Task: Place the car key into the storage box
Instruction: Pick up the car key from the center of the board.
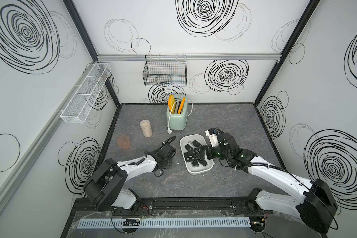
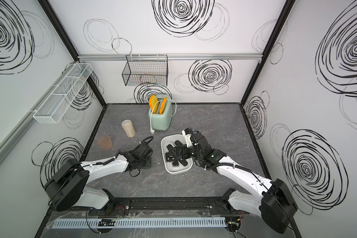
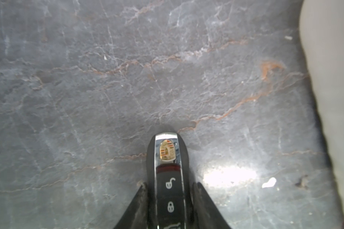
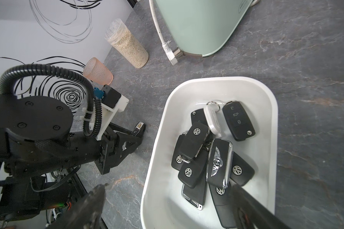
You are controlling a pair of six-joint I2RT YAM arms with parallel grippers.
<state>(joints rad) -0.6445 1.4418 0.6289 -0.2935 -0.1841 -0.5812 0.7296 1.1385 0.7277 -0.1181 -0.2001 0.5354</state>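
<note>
1. Both top views: the left jaws point down at the tabletop (image 1: pixel 225 123), just left of the box (image 1: pixel 196 172) (image 2: pixel 176 171). The key is hidden under that wrist. The right jaws hang over the box.
2. Left wrist view: the key (image 3: pixel 168 158) sits between the left jaws, which are closed tight on its two long sides. Its badge end sticks out past the tips. It is a glossy black fob with a rounded nose, chrome trim, a gold crest and white lock icons. I cannot tell whether it is on the tabletop or just above it. The tabletop is grey with a marble look and rust veins. The blurred white box wall (image 3: pixel 330 79) is near the key but apart from it.
3. Right wrist view: the key (image 4: pixel 138 128) is outside the box, beside its long wall and low by the tabletop. The right jaws are spread wide and hold nothing. The box (image 4: pixel 274 119) is smooth white plastic with rounded corners, and holds a heap of fobs (image 4: pixel 195 158), mostly black and one white. Behind it are a mint toaster (image 4: pixel 197 25), a clear jar (image 4: pixel 127 45) of grain and a dimpled pink cup (image 4: pixel 97 71).
</note>
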